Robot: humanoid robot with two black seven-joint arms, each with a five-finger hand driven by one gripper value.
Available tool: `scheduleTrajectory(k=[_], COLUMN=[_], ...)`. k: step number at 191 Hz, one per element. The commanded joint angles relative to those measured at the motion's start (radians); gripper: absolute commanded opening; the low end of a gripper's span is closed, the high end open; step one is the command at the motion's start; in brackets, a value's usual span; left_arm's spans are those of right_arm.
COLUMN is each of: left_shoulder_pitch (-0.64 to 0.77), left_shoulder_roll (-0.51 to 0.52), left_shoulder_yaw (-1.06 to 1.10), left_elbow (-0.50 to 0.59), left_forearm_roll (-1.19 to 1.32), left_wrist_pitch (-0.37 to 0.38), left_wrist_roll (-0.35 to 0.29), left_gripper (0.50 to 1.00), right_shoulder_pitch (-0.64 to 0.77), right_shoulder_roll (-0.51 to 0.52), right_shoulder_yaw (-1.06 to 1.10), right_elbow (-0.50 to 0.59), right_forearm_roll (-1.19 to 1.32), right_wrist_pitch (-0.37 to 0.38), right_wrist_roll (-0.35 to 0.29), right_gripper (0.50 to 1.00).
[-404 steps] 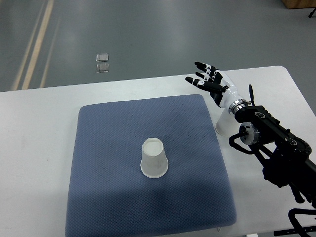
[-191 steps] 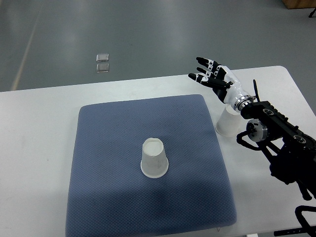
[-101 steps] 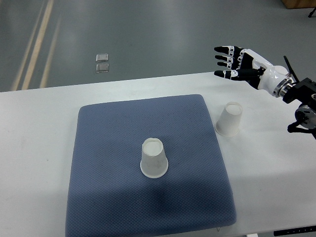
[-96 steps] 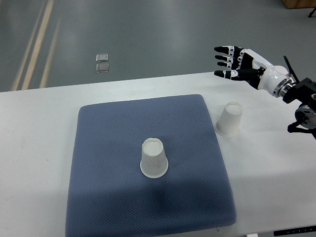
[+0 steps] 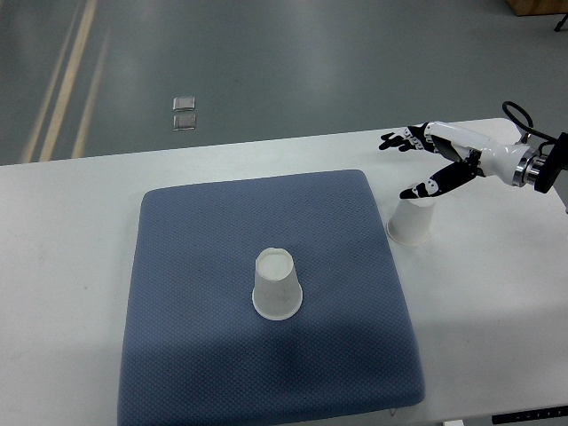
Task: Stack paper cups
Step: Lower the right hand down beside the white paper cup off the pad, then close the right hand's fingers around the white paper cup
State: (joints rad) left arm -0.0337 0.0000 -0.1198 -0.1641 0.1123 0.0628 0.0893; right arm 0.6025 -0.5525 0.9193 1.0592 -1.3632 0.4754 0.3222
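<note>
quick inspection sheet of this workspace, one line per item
surface: white table with a blue mat laid on it
job's things: one upside-down paper cup on the mat, a second cup on the bare table beside the mat's right edge; not stacked
clutter: nothing seen
grippers: right hand open, spread above the second cup; left not in view
cables: black cable looping at the right wrist
surroundings: grey floor, two small clear squares on it
</note>
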Motion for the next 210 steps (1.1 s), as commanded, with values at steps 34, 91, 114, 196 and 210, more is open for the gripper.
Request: scheduleTrajectory(k=[34, 91, 114, 196, 210], left_shoulder_pitch=[0.0, 0.0, 0.0, 0.0, 0.0], left_shoulder_roll=[0.0, 0.0, 0.0, 0.0, 0.0], left_shoulder_yaw=[0.0, -0.001, 0.0, 0.0, 0.0], left_elbow=[0.0, 0.0, 0.0, 0.0, 0.0], left_forearm_roll=[0.001, 0.001, 0.0, 0.0, 0.001], left_wrist_pitch=[0.0, 0.0, 0.0, 0.0, 0.0], left_wrist_roll=[0.0, 0.0, 0.001, 0.0, 0.001], left_gripper=[1.0, 1.0, 1.0, 1.0, 1.0], right_shoulder_pitch=[-0.001, -0.001, -0.001, 0.0, 0.003], right_shoulder_roll=[-0.014, -0.037, -0.03, -0.01, -0.01], right_shoulder_yaw=[-0.077, -0.168, -0.183, -0.226, -0.243], right_elbow=[-0.001, -0.034, -0.056, -0.068, -0.068], right_forearm_roll=[-0.169, -0.24, -0.243, -0.246, -0.254], right_wrist_pitch=[-0.119, -0.256, -0.285, -0.371, -0.379], right_wrist_roll=[0.011, 0.011, 0.011, 0.001, 0.001], right_gripper=[0.921, 0.921, 0.921, 0.919, 0.919])
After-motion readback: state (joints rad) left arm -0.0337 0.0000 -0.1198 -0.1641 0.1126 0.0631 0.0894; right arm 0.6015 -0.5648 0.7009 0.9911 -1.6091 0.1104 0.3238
